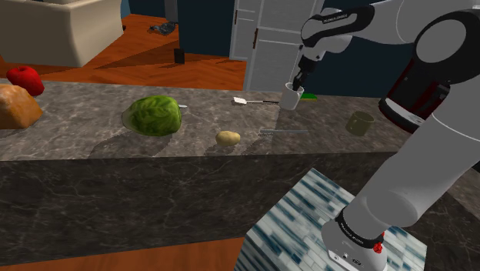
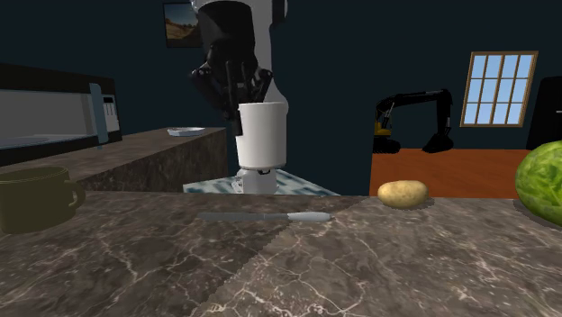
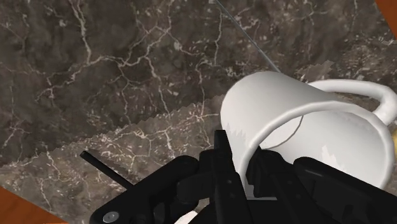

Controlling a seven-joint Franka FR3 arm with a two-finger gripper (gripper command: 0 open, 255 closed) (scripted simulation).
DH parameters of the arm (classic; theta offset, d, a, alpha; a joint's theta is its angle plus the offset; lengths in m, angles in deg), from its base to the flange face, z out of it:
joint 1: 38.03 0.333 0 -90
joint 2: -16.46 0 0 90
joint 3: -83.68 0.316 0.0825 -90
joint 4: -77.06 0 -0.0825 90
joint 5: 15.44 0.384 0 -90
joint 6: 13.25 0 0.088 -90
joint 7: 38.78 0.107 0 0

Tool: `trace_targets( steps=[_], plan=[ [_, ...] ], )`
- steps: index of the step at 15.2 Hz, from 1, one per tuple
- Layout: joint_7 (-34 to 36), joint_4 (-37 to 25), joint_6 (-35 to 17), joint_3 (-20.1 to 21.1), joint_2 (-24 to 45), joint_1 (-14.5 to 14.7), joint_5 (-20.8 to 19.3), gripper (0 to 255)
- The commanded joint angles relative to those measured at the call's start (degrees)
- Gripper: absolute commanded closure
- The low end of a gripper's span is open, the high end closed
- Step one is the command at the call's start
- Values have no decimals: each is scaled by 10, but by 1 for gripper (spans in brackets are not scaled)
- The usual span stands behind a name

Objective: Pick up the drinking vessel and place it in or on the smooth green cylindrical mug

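1. Dark veined marble forms the counter (image 1: 92, 142) that runs across the shoulder view. At its left end sit a red fruit (image 1: 24, 78) and a brown loaf (image 1: 15, 106), well apart from the work.
2. Further right are a green lettuce head (image 1: 154, 115) and then a small potato (image 1: 228, 138) near the front edge. Neither looks to be in the way.
3. A knife (image 1: 285, 131) lies flat on the stone just right of the potato, with a pale spatula (image 1: 254, 101) farther back.
4. Above the knife's far side hangs the white mug (image 1: 291, 96), clear of the counter. The gripper (image 1: 297, 83) pinches the mug's wall at the rim, and in the wrist view one finger reaches into the mouth while the other presses from outside.
5. In the second exterior view the white mug's long axis is close to vertical, mouth up under the hand. Its handle juts off to one side of the fingers.
6. The olive-green mug (image 1: 359, 122) stands upright, mouth up, to the shoulder view's right of the held mug and nearer the stand, apart from it. The coming move likely calls for a carry rightward and toward the stand with the axis kept vertical, then a descent over the open mouth. The two look alike in width, so the white mug may rest on the rim rather than drop inside.
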Motion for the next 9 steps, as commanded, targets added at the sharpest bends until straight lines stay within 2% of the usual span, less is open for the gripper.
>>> trace_targets(
  steps=[1, 9],
  plan=[
    [2, -13, 15, 0, -2, 0, -2, 255],
    [-2, -52, 65, -6, -15, -6, -11, 255]
  ],
)
